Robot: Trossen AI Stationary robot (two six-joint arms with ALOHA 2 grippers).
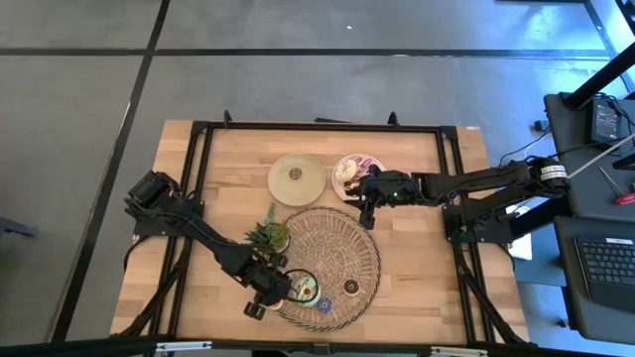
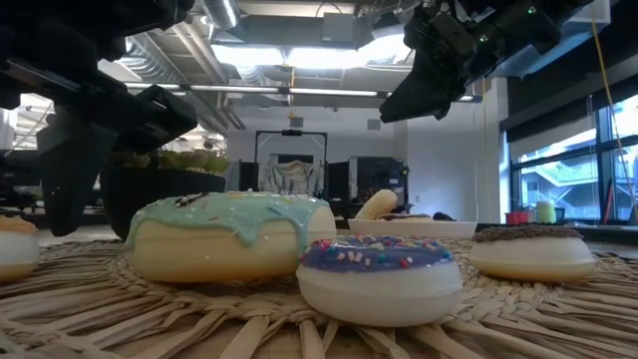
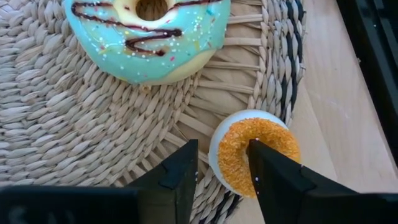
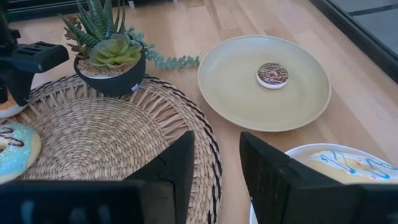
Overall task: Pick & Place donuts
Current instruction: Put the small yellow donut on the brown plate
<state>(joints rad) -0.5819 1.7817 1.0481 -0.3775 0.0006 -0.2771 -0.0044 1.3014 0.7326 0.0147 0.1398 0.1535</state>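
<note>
My left gripper (image 3: 222,149) is open and points down at the near-left edge of the woven mat (image 1: 342,243). Its fingers stand over a small orange-iced donut (image 3: 277,146) that lies on the mat's rim. One finger is outside the ring and the other is over its hole. A teal donut (image 3: 149,31), a purple one (image 2: 379,271) and a brown one (image 2: 533,249) lie flat on the mat. My right gripper (image 4: 216,163) is open, raised above the table between the mat and a pink plate (image 1: 349,162). My left gripper comes at the orange donut from above, with one finger (image 3: 273,171) over the ring's hole and the other just outside the ring's edge (image 3: 214,155). I cannot tell whether either finger touches it. The donut lies flat on the mat's rim.
A potted succulent (image 1: 268,235) stands at the mat's far-left edge. Beyond it a yellow-green plate (image 4: 236,93) holds a tiny brown donut (image 4: 272,74). The plate by my right gripper carries a white donut with blue drizzle (image 4: 348,165). A black frame (image 1: 198,149) borders the table.
</note>
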